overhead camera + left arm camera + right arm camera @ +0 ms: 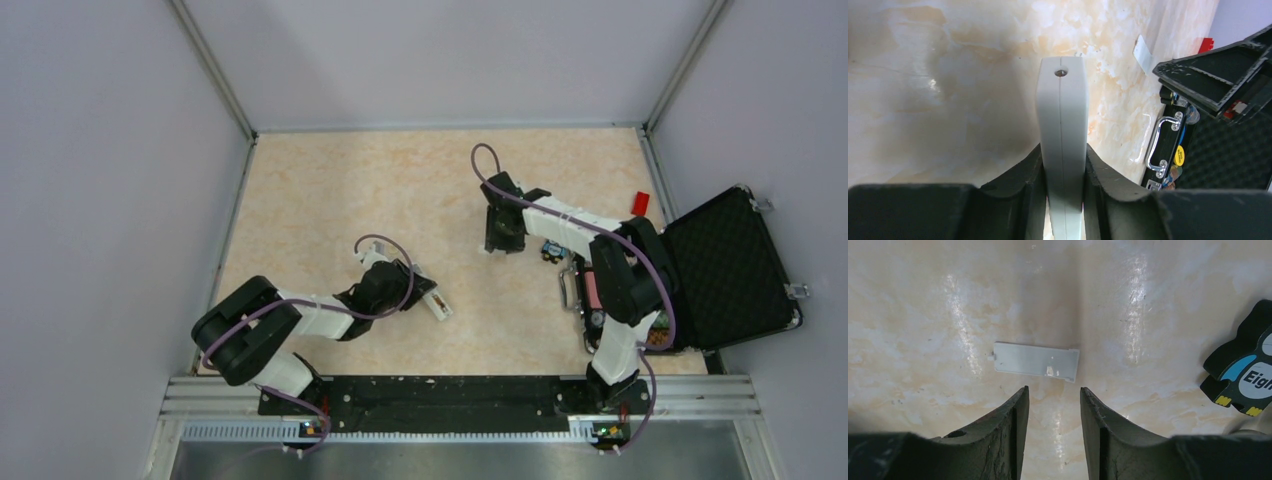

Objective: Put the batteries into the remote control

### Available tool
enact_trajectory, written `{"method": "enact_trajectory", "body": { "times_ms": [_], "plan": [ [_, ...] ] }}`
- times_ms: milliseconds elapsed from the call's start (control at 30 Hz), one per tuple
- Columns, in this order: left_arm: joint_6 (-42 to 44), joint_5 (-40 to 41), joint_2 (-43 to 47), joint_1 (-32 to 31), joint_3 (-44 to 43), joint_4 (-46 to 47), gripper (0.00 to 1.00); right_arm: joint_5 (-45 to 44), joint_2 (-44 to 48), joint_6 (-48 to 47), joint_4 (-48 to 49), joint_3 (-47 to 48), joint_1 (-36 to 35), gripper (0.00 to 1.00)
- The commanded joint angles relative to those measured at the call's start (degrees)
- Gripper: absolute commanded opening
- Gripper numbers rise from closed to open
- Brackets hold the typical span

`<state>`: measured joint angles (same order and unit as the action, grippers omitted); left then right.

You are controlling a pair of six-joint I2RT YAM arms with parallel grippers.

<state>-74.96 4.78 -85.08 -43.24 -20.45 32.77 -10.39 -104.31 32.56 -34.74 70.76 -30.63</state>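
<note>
My left gripper (pixel 405 288) is shut on the slim white remote control (pixel 1063 115) and holds it on its narrow edge, a little above the table. The remote's end sticks out past the fingers in the top view (pixel 438 304). My right gripper (pixel 1053 390) is open and empty, fingers pointing down just above the table at mid-right (pixel 503 238). A thin flat white cover plate (pixel 1037 361) lies on the table right in front of its fingertips. It also shows in the left wrist view (pixel 1143 52). Batteries can be made out in the remote's open compartment in the top view.
An open black foam-lined case (pixel 735 268) lies at the right edge, its metal handle (pixel 1160 142) facing the table's middle. A black piece with a blue and white label (pixel 1243 372) lies right of the right gripper. A small red block (pixel 640 203) sits near the right wall.
</note>
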Motion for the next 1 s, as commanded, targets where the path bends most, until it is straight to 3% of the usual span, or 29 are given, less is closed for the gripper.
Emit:
{"method": "enact_trajectory", "body": {
  "times_ms": [0, 400, 733, 967],
  "plan": [
    [-1.8, 2.8, 0.9, -0.4, -0.3, -0.6, 0.36, -0.5, -0.5, -0.8, 1.5, 4.3, 1.8, 0.42],
    [-2.8, 4.7, 5.3, -1.3, 1.1, -6.9, 0.58, -5.8, -8.1, -1.9, 1.0, 10.7, 2.8, 0.33],
    [-4.3, 9.3, 16.3, -2.1, 1.3, -23.8, 0.63, -5.8, -7.2, -1.1, -0.3, 4.9, 2.1, 0.3],
    [-5.5, 9.1, 21.4, -2.5, 2.6, -27.4, 0.63, -5.1, -2.7, 3.1, -1.2, -3.6, -1.6, 0.29]
  ]
}}
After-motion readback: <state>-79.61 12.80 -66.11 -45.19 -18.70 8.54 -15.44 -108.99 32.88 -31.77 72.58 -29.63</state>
